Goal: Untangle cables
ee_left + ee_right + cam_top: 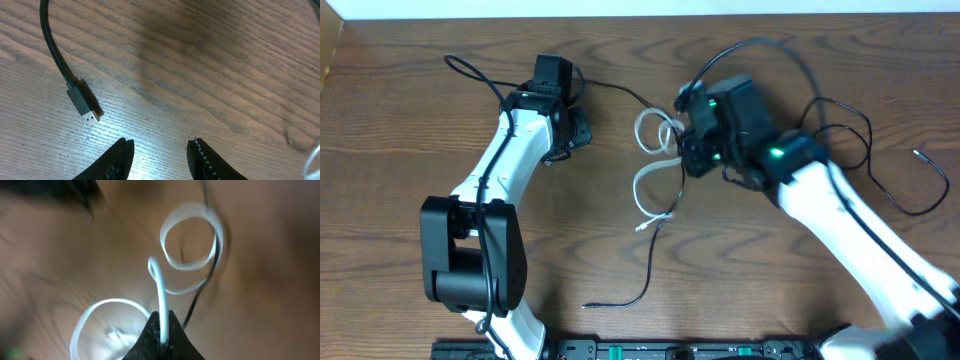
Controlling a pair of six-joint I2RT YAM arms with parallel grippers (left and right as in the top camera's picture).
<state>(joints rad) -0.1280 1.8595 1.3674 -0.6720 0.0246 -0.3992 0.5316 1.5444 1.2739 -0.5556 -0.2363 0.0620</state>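
- I'm clamping the white cable [162, 292] in the right gripper [161, 330], jaws clenched on a strand between its two loops. The black cable [216, 255] is running right against the upper loop.
- My worry is that any pull from here may cinch those loops around the black cable and tighten the knot, since nothing is pinning the black one down.
- The strand is sitting well down between the jaws, though a sharp tug could still be enough to slip it out.
- Overhead, the tangle is lying mid-bench [400, 130]. The white cable [655, 178] is coiling just beside the right gripper [685, 150], and the black cable [645, 285] is trailing toward the near edge.
- The right arm is reaching in from the lower right, wrist tipping down over the coils.
- The left gripper [160, 150] is hovering low over bare wood, jaws released and holding nothing, with a black USB plug [85, 105] lying just ahead.
- That arm is bending at the elbow, its gripper [575, 130] apart from the tangle.
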